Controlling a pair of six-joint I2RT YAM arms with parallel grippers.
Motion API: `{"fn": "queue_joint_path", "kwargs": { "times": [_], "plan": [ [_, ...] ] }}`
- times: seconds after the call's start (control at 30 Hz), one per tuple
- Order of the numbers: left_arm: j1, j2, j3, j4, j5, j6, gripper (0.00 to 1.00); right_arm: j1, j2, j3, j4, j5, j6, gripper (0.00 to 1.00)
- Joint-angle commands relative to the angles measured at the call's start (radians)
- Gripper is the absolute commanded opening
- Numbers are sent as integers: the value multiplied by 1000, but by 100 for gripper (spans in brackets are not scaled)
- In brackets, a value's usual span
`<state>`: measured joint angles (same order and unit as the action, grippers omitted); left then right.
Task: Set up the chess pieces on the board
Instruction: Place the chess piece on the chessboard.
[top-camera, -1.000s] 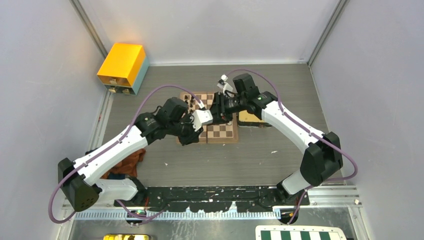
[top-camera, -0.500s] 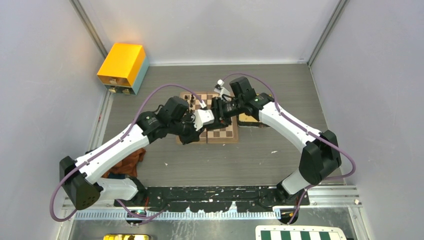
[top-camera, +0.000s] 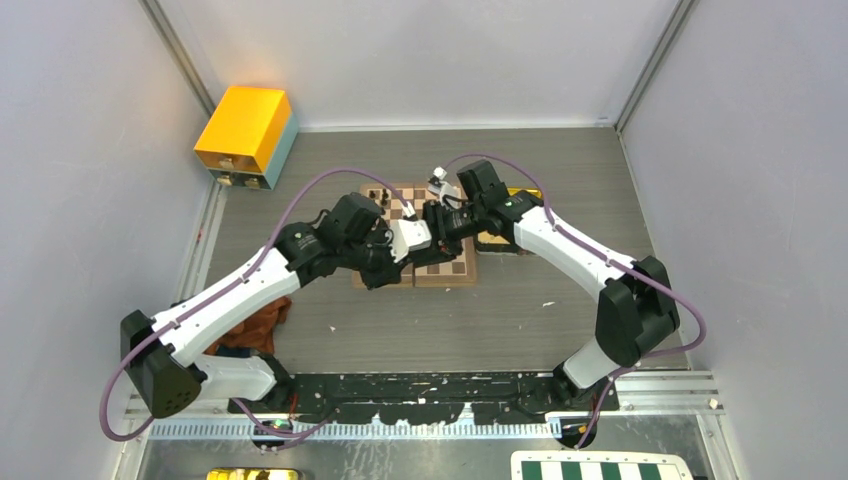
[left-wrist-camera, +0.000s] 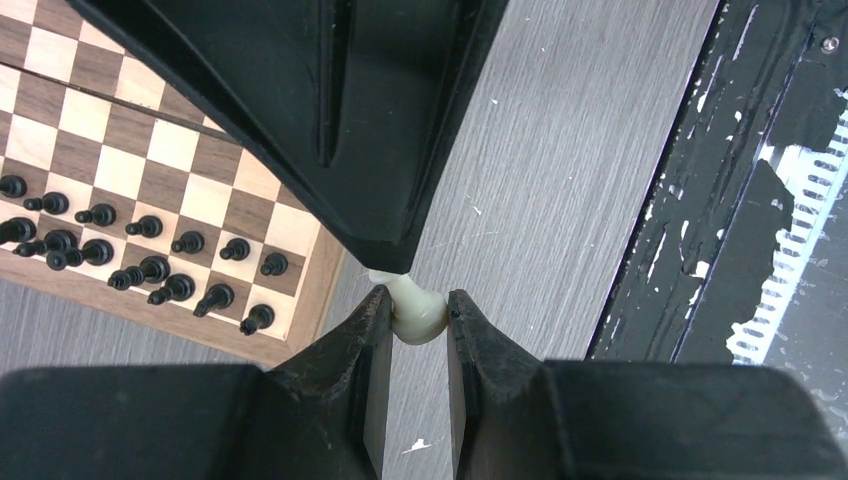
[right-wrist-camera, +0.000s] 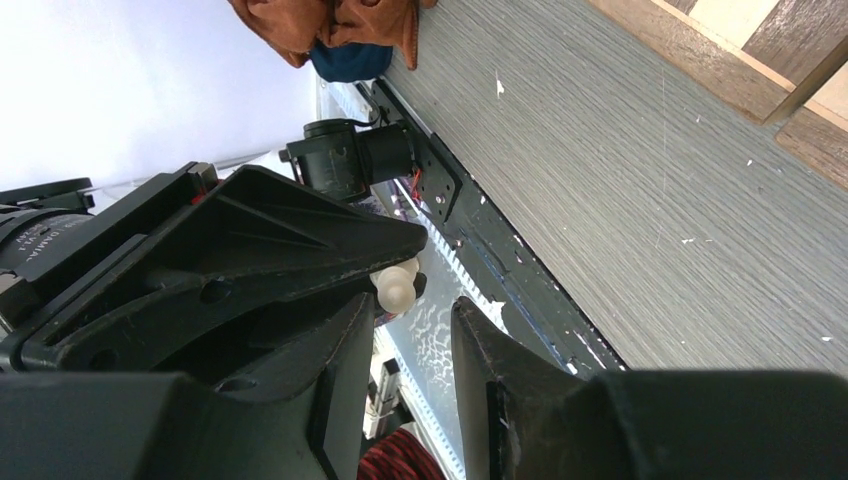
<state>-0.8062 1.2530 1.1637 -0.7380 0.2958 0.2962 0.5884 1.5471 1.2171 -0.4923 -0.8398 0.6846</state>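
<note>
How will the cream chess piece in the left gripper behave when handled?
The cream piece looks smooth and rounded, so it may slip or twist in the left gripper. It is tiny beside the fingers, so probably very light. It appears rigid, not bending under the grip.

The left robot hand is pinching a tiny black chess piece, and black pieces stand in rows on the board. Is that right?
Almost. The chess piece pinched by the left gripper is cream-white, not black, as the left wrist view shows. Black pieces do stand in rows on the board.
</note>
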Motion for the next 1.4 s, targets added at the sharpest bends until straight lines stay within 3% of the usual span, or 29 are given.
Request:
{"fn": "queue_joint_path", "kwargs": {
  "times": [0.0, 0.37, 0.77, 1.0, 1.17, 1.27, 1.37],
  "plan": [
    [-11, 1, 50, 18, 2, 7, 0, 8, -4, 11, 53, -35, 13, 40],
    [-22, 11, 53, 23, -1, 7, 0, 10, 3, 13, 61, -44, 15, 38],
    [-28, 14, 50, 28, -7, 6, 0, 13, 11, 9, 64, -60, 13, 27],
    [-28, 17, 50, 26, -10, 10, 0, 16, 15, 7, 63, -67, 9, 20],
    [-28, 16, 46, 29, -29, 3, 0, 17, 17, 5, 62, -70, 6, 6],
    [-28, 9, 37, 42, -57, -15, 5, 18, 16, 9, 59, -70, 3, 1],
    [-28, 4, 26, 59, -74, -32, 25, 18, 13, 12, 55, -68, -3, 1]
  ]
}}
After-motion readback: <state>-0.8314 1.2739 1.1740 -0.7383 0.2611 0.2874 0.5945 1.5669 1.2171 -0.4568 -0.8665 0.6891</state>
